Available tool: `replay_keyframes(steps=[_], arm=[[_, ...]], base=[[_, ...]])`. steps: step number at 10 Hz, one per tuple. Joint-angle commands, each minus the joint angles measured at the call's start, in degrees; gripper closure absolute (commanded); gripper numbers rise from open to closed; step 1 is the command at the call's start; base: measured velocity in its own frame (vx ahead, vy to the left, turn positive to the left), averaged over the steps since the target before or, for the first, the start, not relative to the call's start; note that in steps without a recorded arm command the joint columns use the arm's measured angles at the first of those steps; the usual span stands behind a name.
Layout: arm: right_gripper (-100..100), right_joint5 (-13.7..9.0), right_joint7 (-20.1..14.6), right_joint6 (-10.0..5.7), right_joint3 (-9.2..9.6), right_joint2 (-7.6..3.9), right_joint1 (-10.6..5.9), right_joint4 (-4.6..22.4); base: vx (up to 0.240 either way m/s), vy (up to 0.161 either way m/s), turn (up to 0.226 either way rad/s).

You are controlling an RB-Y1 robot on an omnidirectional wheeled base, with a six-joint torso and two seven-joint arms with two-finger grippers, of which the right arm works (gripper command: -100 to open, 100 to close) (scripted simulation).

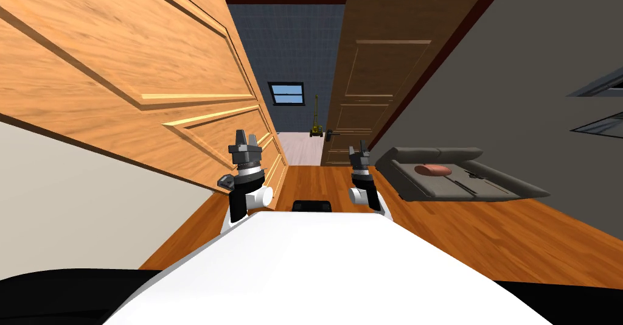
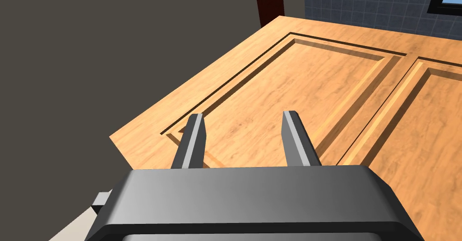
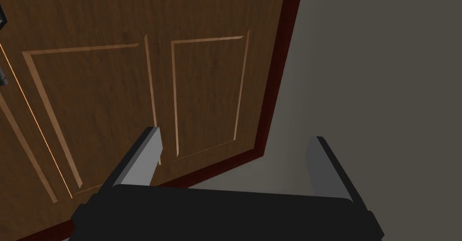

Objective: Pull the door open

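A light wooden panelled door (image 1: 121, 66) stands swung out along my left side. A darker brown panelled door (image 1: 371, 84) stands on the right of the opening, with a dark lever handle (image 1: 329, 134) at its near edge. My left gripper (image 1: 245, 140) is raised close beside the light door; in the left wrist view it (image 2: 243, 116) is open, with the door's panels (image 2: 316, 85) past its fingers. My right gripper (image 1: 359, 151) is below and right of the handle. In the right wrist view it (image 3: 235, 134) is open and faces the brown door (image 3: 113, 94) and its dark red frame (image 3: 275, 71).
Between the doors a gap shows a room with a blue tiled wall (image 1: 292, 41), a window (image 1: 286, 93) and a small yellow object (image 1: 316, 129). A grey sofa (image 1: 480, 187) with a reddish cushion (image 1: 433, 170) stands against the right wall. The floor (image 1: 316, 184) is wooden.
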Motion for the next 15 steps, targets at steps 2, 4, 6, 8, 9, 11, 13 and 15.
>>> replay_keyframes(steps=[2, 4, 6, 8, 9, 11, 13, 15], arm=[[-100, -0.7, -0.2, 0.37, -0.46, -0.85, -1.69, 3.9], [-100, -1.3, -0.4, 0.8, -0.82, -1.46, -3.29, 7.3], [-100, -1.8, -0.5, 1.26, -1.19, -2.1, -4.98, 10.8], [-100, -2.1, -0.6, 1.49, -1.38, -2.41, -5.83, 12.6], [-100, -2.4, -0.7, 1.73, -1.58, -2.73, -6.7, 14.4], [-100, -3.0, -0.9, 2.2, -1.96, -3.37, -8.44, 18.0], [-100, -3.6, -1.0, 2.68, -2.35, -4.0, -10.19, 21.7], [-100, -4.2, -1.2, 3.15, -2.74, -4.63, -11.94, 25.3]], base=[[0.087, -0.01, 0.03], [0.101, -0.028, 0.032], [0.101, -0.023, 0.036], [0.071, -0.003, 0.024], [0.066, -0.011, 0.017], [0.083, -0.019, 0.04], [0.089, -0.021, 0.035], [0.108, -0.027, 0.039]])
